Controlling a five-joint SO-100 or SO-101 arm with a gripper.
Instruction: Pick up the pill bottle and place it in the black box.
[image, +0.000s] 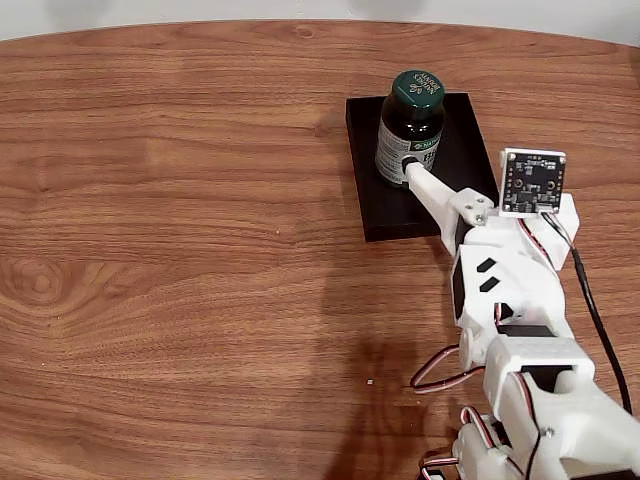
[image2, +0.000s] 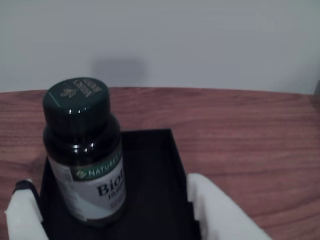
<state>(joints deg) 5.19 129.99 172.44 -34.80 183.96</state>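
Gripper (image2: 107, 210) jaws apart, straddling the box's (image: 462, 150) near end — bottle (image: 409, 128) upright inside the box, against one finger (image: 425, 182), not clamped; clear way out is straight back, away from the bottle.

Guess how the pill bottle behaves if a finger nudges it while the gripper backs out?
The pill bottle stands upright in the black box and looks taller than wide, so a high nudge could tip it. Once down, its round body would probably roll. It looks rigid and glossy, so likely slippery. The gripper is open around it.
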